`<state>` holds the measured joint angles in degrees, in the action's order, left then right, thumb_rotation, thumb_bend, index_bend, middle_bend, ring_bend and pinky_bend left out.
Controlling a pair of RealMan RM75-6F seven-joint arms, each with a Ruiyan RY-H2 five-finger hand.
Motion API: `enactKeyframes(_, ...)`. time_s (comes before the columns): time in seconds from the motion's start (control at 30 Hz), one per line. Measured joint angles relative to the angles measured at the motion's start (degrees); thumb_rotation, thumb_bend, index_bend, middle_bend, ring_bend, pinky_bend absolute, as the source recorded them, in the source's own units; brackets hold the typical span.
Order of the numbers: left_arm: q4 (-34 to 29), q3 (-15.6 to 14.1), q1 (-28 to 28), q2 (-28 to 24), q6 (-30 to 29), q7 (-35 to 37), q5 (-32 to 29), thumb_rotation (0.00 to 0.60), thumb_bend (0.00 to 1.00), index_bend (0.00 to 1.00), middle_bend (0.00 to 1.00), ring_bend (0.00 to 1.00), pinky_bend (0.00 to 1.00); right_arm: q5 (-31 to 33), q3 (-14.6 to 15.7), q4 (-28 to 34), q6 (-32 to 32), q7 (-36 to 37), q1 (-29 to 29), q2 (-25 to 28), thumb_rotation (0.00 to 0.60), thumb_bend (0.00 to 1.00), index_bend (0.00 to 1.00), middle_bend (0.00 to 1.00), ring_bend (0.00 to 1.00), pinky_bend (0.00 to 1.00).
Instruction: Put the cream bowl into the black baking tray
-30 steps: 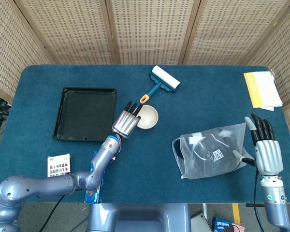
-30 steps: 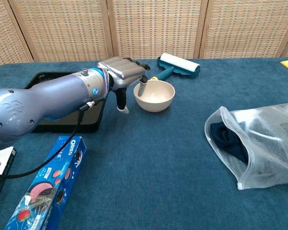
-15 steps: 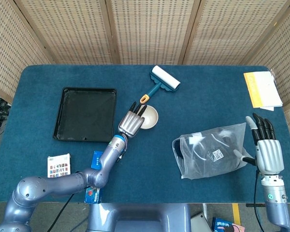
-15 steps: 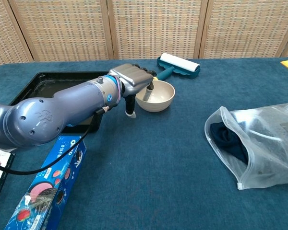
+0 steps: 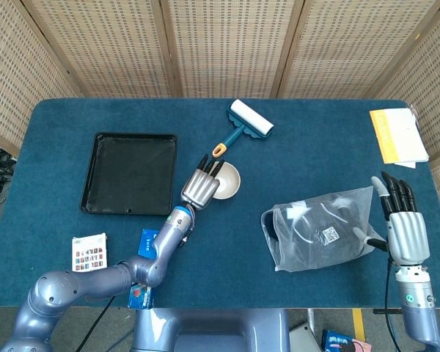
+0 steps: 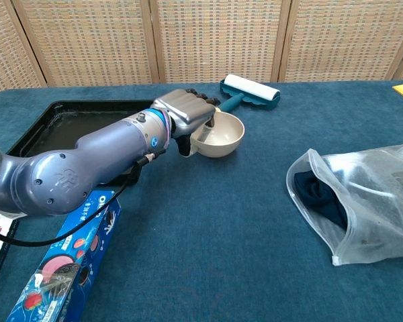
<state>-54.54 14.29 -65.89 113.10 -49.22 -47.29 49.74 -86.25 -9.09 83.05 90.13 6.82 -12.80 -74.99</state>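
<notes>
The cream bowl (image 5: 229, 180) (image 6: 226, 135) sits upright on the blue tabletop, just right of the black baking tray (image 5: 128, 172) (image 6: 67, 122), which has nothing in it. My left hand (image 5: 201, 188) (image 6: 185, 111) is at the bowl's left rim. Its fingers reach over the rim into the bowl and the thumb presses the outer wall, pinching the rim. My right hand (image 5: 406, 232) hangs open at the table's right front, beside a plastic bag, holding nothing. The chest view does not show it.
A teal lint roller (image 5: 248, 123) (image 6: 250, 88) lies just behind the bowl. A clear plastic bag (image 5: 319, 227) (image 6: 356, 201) with dark cloth lies to the right. A blue cookie box (image 6: 67, 261) and a small card pack (image 5: 88, 251) lie near the front left. Yellow papers (image 5: 398, 136) rest at the far right.
My left hand has slid right to the bowl. Its fingers have dipped over the rim and the thumb has swung in against the bowl's wall. The right hand has stayed put.
</notes>
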Motion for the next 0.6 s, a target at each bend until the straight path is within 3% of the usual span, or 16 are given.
enactKeyframes(0.3, -5.95, -0.38, 2.68, -5.31, -4.82, 1.43, 3.34, 0.6, 0.46, 0.64, 0.0, 0.0, 0.0, -0.59, -0.23, 0.58, 0.45, 0.19, 0.32, 0.39, 0.6, 0.2, 0.07, 0.0, 0.0, 0.04)
enactKeyframes(0.6, -15.33, -2.9, 9.52, -15.06, -10.12, 2.52, 5.25, 0.6, 0.46, 0.64, 0.0, 0.0, 0.0, -1.89, -0.03, 2.05, 1.24, -0.37, 0.72, 1.02, 0.6, 0.2, 0.07, 0.0, 0.0, 0.04)
